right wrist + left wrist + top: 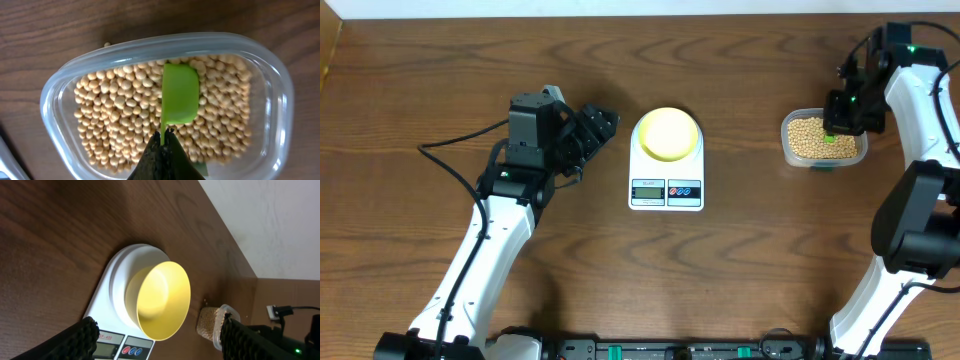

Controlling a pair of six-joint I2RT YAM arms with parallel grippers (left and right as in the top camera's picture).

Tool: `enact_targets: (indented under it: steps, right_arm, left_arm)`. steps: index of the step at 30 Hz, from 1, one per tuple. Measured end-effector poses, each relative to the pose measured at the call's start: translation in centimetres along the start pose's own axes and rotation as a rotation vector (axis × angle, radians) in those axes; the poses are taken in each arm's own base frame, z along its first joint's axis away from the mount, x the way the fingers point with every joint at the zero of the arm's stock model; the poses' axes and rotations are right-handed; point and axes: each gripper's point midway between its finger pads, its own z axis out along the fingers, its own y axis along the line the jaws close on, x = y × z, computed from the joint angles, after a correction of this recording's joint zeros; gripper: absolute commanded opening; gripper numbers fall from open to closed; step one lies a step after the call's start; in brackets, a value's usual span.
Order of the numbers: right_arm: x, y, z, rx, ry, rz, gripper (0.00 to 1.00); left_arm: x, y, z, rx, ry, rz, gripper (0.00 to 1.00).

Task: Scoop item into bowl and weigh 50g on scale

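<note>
Shows the left arm (485, 250) stretched up from the near table edge, left of the scale (666, 160), with its white forearm slanting toward the scale and its black wrist bent so that the left gripper (600, 125) points at the scale's far end from just beside it. Finds its ribbed black fingers (75, 340) spread wide, gripping nothing. Catches the right arm (920, 100) well to the right of the scale, rising from the near edge, folded at a dark elbow and hooked inward at the top. Has the right gripper (162, 145) aimed downward, jaws clamped tight on the handle of a green scoop (179, 100).
</note>
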Motion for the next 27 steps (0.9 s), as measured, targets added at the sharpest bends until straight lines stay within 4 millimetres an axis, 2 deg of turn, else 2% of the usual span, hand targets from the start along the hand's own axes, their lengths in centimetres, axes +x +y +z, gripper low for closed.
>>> enact_targets:
  steps: [6,12,21,27]
  right_arm:
    - [0.2,0.6,1.3,-0.044,-0.003,-0.001,0.01]
    - [0.2,0.7,1.4,-0.055,-0.004,0.0,0.01]
    - [0.3,0.9,1.4,-0.062,0.001,0.0,0.03]
    - [0.4,1.0,1.3,-0.092,0.001,0.01,0.04]
  left_arm:
    - [0.0,0.0,0.0,0.0,0.0,0.0,0.79]
    - [-0.1,0.1,0.0,-0.006,-0.007,0.006,0.8]
    - [-0.4,0.4,0.0,-0.022,-0.025,0.11,0.79]
    - [-0.6,1.1,0.0,-0.06,-0.035,0.147,0.79]
